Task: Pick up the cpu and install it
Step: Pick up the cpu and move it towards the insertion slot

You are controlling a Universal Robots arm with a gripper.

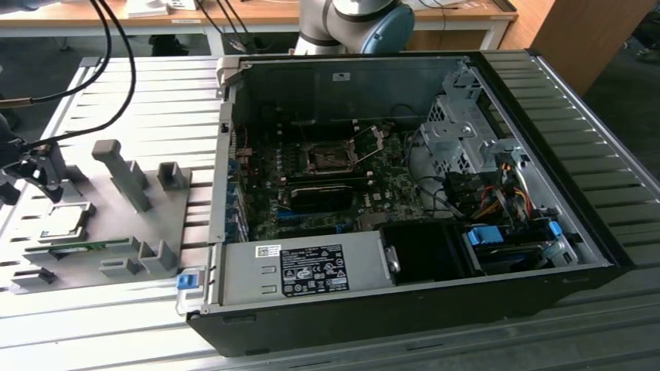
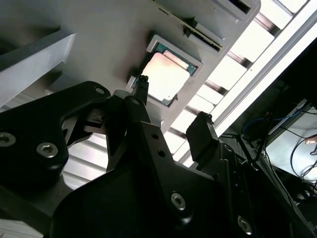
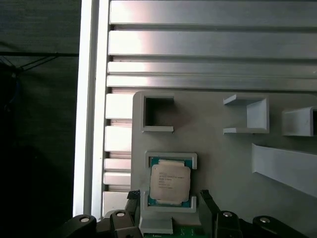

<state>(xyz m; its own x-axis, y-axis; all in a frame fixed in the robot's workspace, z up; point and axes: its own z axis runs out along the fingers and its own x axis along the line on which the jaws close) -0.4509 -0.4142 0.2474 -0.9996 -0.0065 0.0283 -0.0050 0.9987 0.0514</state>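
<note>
Tool (image 1: 31, 185): fingers spread wide with nothing between them. It hangs over the end of the grey tray (image 1: 154, 232) at the exterior view's left.
Cpu (image 1: 64, 220): lies flat in its framed seat on the tray, silvery top up, not lifted.
Cpu vs tool: in the first wrist view the cpu (image 3: 170, 182) sits between the two dark fingers (image 3: 132, 196), one on each side of its seat. The second wrist view shows the cpu (image 2: 166, 74) just beyond the fingertips (image 2: 143, 82), centred on the gap of the tool (image 2: 173, 101).
Contact: none seen; the fingertips appear just above the cpu.
Memory stick (image 1: 77, 247): green, in a slot on the tray just beside the cpu.
Socket (image 1: 330, 158): on the board inside the open computer case (image 1: 413, 325), well apart from the cpu.
Tabletop (image 1: 577, 116): slatted metal, carrying tray and case side by side.
</note>
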